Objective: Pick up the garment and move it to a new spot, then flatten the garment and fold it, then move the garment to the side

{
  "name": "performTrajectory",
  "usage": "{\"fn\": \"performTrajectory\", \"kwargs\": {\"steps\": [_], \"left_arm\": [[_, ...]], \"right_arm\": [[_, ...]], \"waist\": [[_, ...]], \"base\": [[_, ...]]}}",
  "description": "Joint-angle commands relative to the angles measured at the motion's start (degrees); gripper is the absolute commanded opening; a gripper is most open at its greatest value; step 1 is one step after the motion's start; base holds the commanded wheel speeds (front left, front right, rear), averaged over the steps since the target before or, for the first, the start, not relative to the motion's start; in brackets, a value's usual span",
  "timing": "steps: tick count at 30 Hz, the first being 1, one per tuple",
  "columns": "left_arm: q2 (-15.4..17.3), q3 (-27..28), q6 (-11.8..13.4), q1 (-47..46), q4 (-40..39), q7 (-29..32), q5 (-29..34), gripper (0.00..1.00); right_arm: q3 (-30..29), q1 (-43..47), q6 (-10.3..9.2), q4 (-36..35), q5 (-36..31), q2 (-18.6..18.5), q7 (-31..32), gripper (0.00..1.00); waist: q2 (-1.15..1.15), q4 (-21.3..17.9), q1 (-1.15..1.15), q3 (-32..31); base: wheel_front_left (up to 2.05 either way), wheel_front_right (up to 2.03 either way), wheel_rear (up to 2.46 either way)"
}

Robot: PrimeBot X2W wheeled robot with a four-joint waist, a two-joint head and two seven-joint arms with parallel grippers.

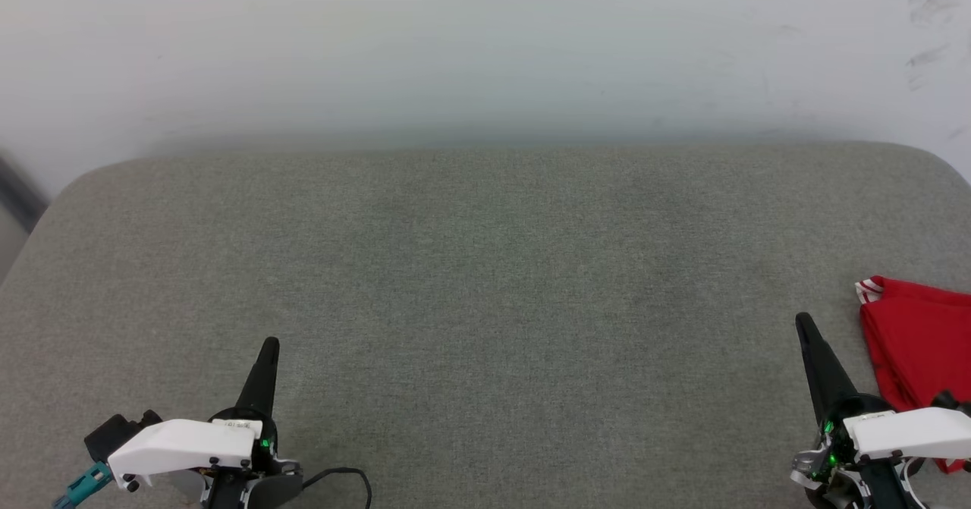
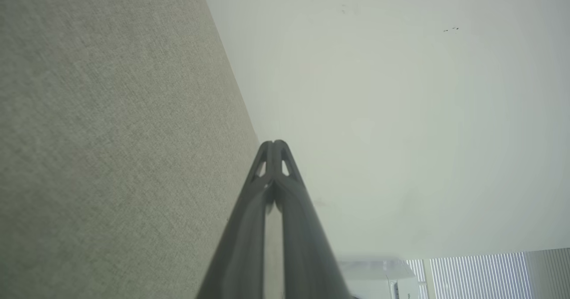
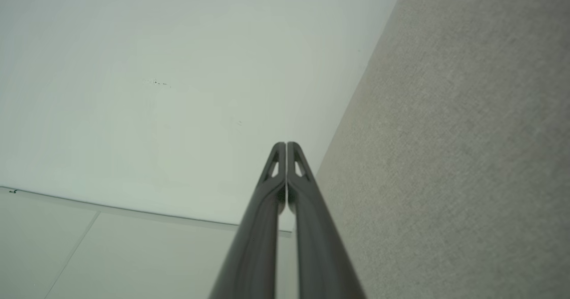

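Observation:
The red garment (image 1: 919, 342) lies folded at the right edge of the head view on the grey fabric surface (image 1: 485, 281), a bit of red-white striped trim at its upper left corner; part of it runs out of frame. My right gripper (image 1: 802, 321) is shut and empty just left of the garment, its fingertips (image 3: 286, 146) pressed together. Over at the lower left my left gripper (image 1: 270, 342) is shut as well, holding nothing, its fingertips (image 2: 274, 144) touching.
A pale wall (image 1: 485, 46) rises behind the surface's far edge. The surface has rounded back corners. A dark cable (image 1: 345, 476) loops beside the left wrist. In the left wrist view, window blinds (image 2: 481, 274) show at the lower right.

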Motion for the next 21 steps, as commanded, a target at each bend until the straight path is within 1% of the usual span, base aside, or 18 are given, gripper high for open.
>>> {"fn": "performTrajectory", "kwargs": {"steps": [1, 21], "left_arm": [[-0.3, 0.5, -0.5, -1.0, -0.2, 0.4, -1.2, 0.00], [-1.3, 2.6, -2.1, -1.6, 0.0, 2.6, -8.0, 0.00]], "right_arm": [[-0.2, -1.1, -0.01, 0.2, 1.6, -0.2, 0.1, 0.00], [-1.0, -2.6, -0.01, 2.0, 9.7, 0.1, 0.9, 0.00]], "waist": [[0.00, 0.0, 0.00, 0.0], [0.00, 0.3, 0.00, 0.4]], "base": [[0.00, 0.00, 0.00], [0.00, 0.00, 0.00]]}}
